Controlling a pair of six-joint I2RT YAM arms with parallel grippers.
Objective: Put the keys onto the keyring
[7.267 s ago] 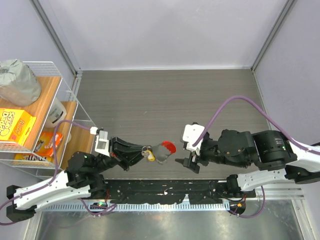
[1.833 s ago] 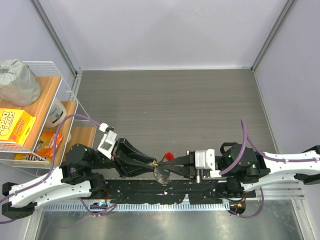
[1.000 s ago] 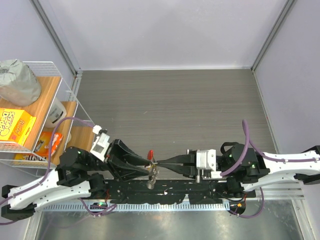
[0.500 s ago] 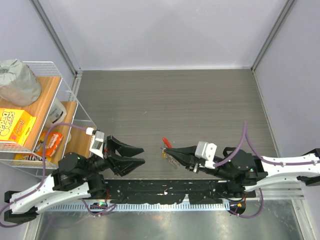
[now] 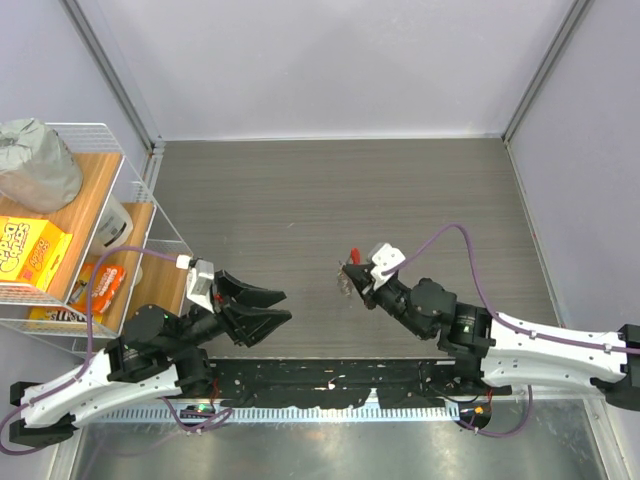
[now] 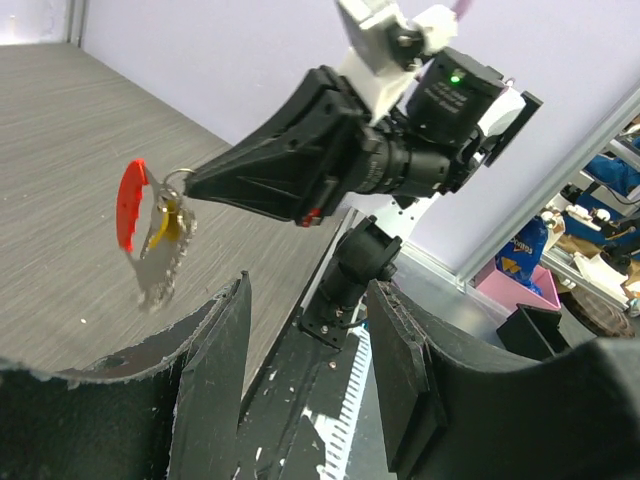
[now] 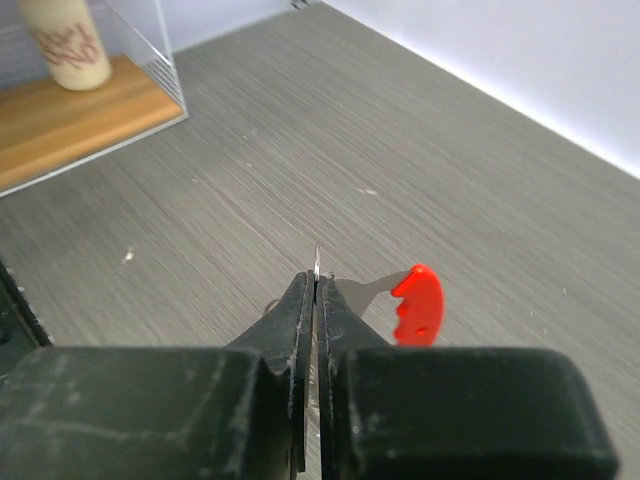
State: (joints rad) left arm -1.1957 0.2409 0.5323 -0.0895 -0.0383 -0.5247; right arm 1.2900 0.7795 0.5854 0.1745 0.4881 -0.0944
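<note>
My right gripper (image 5: 351, 271) is shut on the keyring (image 6: 172, 184), a thin silvery ring pinched edge-on between its tips (image 7: 317, 282). The ring's curved red plastic piece (image 6: 130, 203) hangs to one side and shows in the right wrist view (image 7: 418, 304) and from above (image 5: 354, 254). The key with the yellow head (image 6: 165, 226) dangles in the same bunch under the ring, beside a silvery toothed blade (image 6: 158, 274). The bunch hangs above the table. My left gripper (image 5: 272, 314) stands open and empty, well left of the bunch; nothing lies between its fingers (image 6: 214, 372).
A wire rack (image 5: 135, 200) stands at the table's left edge with a yellow box (image 5: 28, 250), a grey bag (image 5: 35, 165) and a pale bottle (image 7: 66, 42) on wooden shelves. The black base rail (image 5: 330, 378) runs along the near edge.
My left gripper has opened, let go of the bunch and drawn back to the left. My right gripper has taken over the keyring and carried it away from the near edge.
</note>
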